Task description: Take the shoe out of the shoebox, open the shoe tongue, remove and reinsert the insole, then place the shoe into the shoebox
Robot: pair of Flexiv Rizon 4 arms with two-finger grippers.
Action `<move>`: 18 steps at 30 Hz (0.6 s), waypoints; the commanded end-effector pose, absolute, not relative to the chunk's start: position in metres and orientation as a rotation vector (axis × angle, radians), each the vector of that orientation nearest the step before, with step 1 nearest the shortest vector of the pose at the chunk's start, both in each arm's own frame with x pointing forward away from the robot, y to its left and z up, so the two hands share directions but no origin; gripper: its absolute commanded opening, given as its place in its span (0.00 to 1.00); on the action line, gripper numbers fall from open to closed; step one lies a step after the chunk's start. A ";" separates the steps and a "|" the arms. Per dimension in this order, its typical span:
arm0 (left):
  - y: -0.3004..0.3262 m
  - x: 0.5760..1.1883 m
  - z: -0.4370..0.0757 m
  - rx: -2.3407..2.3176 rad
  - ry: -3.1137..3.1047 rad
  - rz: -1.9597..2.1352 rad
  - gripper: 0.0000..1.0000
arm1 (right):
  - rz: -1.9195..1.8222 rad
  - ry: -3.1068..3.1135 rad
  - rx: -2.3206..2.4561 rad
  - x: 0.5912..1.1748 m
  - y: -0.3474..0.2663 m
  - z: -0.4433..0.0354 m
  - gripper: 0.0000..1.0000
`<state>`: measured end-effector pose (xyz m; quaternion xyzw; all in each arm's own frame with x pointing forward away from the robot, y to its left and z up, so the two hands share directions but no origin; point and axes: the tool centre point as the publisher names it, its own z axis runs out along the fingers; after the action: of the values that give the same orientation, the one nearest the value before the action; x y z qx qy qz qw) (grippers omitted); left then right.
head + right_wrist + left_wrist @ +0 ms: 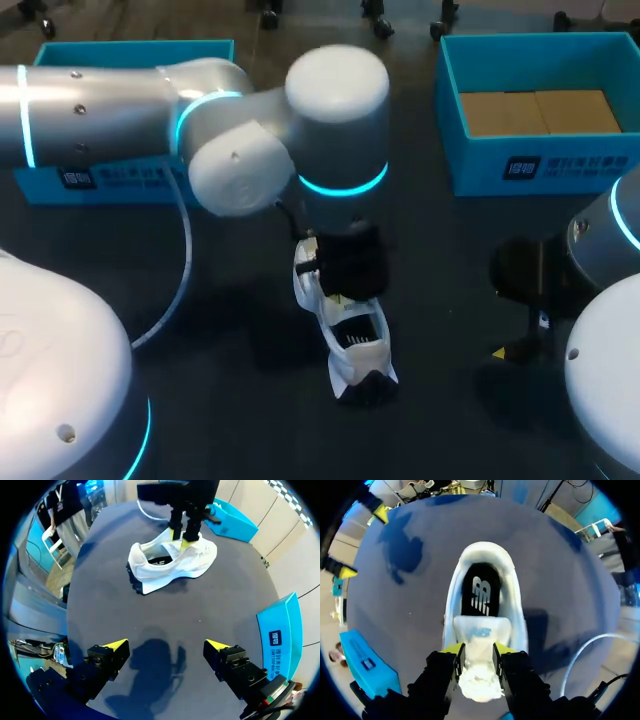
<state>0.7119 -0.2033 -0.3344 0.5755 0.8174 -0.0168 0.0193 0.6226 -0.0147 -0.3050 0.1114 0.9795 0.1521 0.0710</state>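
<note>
A white shoe lies on the dark table near the middle, with its heel toward the front edge. My left gripper stands over its lace area, shut on the raised white tongue, one yellow tip on each side. Inside the shoe a black insole shows ahead of the fingers. From the right wrist view the left gripper comes down onto the shoe. My right gripper hangs open over bare table, well to the right of the shoe, holding nothing.
A blue shoebox with cardboard inside stands at the back right. Another blue box stands at the back left, partly behind my left arm. A white cable hangs from the left arm over the table.
</note>
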 end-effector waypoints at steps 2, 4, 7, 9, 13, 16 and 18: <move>-0.186 0.708 -0.289 1.473 2.695 -0.139 1.00 | 0.458 2.943 0.334 0.621 -0.016 -0.305 1.00; -0.182 0.701 -0.280 1.441 2.707 -0.183 1.00 | 0.458 2.943 0.334 0.621 -0.016 -0.305 1.00; -0.182 0.701 -0.280 1.441 2.707 -0.183 1.00 | 0.458 2.943 0.334 0.621 -0.016 -0.305 1.00; -0.182 0.701 -0.280 1.441 2.707 -0.183 1.00 | 0.458 2.943 0.334 0.621 -0.016 -0.305 1.00; -0.182 0.701 -0.280 1.441 2.707 -0.183 1.00 | 0.458 2.943 0.334 0.621 -0.016 -0.305 1.00; -0.182 0.701 -0.280 1.441 2.707 -0.183 1.00 | 0.458 2.943 0.334 0.621 -0.016 -0.305 1.00; -0.174 0.695 -0.273 1.446 2.704 -0.217 1.00 | 0.458 2.943 0.334 0.621 -0.016 -0.305 1.00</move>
<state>0.6986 -0.1840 -0.2774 0.4692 0.8804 -0.0622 0.0294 0.6226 -0.0147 -0.3050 0.1113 0.9795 0.1521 0.0710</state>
